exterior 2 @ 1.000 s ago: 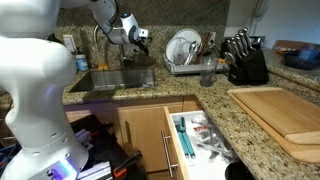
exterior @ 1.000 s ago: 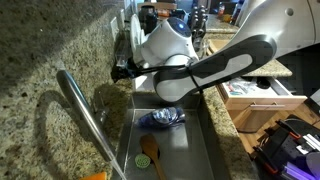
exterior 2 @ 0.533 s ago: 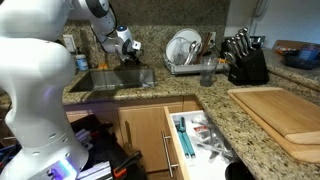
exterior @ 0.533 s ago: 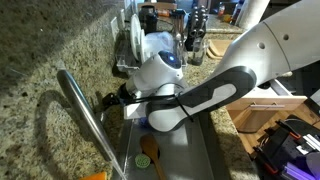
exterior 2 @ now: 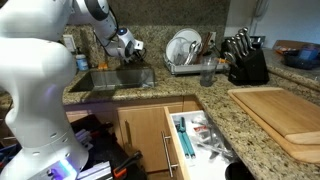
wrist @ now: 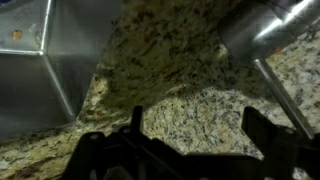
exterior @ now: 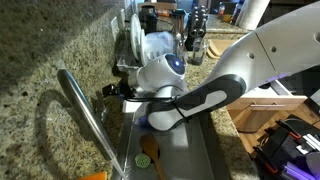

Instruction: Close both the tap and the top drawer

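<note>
The chrome tap (exterior: 82,112) stands on the granite counter beside the steel sink (exterior: 200,150); its spout slants over the basin. It also shows in the wrist view (wrist: 270,30) at the top right. My gripper (exterior: 108,93) hovers just behind the tap, over the counter; in an exterior view it shows by the sink's back edge (exterior 2: 134,46). In the wrist view (wrist: 195,125) the two dark fingers stand apart with only granite between them, open and empty. The top drawer (exterior 2: 195,135) is pulled out, with cutlery inside; its white side also shows in an exterior view (exterior: 262,90).
A dish rack with plates (exterior 2: 185,52) stands right of the sink. A knife block (exterior 2: 245,60) and a wooden cutting board (exterior 2: 280,110) sit further along. The sink holds a blue item (exterior: 162,118) and a wooden spoon (exterior: 150,152).
My gripper has moved from above the sink's back toward the tap and lower to the counter, then nearly stopped. Tap and drawer have not moved.
</note>
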Controlling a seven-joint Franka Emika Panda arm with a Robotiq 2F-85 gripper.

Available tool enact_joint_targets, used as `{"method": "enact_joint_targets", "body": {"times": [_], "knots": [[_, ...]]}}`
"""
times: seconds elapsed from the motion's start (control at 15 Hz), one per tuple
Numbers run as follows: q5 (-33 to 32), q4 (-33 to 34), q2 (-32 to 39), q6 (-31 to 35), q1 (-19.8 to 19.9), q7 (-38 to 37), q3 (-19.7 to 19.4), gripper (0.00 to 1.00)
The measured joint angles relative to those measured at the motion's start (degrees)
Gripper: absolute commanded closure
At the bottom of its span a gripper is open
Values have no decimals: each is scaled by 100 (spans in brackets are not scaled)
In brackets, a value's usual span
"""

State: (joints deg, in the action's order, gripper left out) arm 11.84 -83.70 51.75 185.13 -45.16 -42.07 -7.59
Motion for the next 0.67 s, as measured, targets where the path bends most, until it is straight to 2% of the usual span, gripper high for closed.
{"method": "enact_joint_targets", "body": {"times": [0.2, 0.27, 0.47, 0.67], "knots": [[46, 1, -18, -20, 13, 32, 49, 0], [71, 8, -29, -41, 128, 119, 276, 0], [11, 57, -76, -50, 819, 489, 1347, 0], [-248, 57, -81, -76, 1677, 948, 2428, 0]]}}
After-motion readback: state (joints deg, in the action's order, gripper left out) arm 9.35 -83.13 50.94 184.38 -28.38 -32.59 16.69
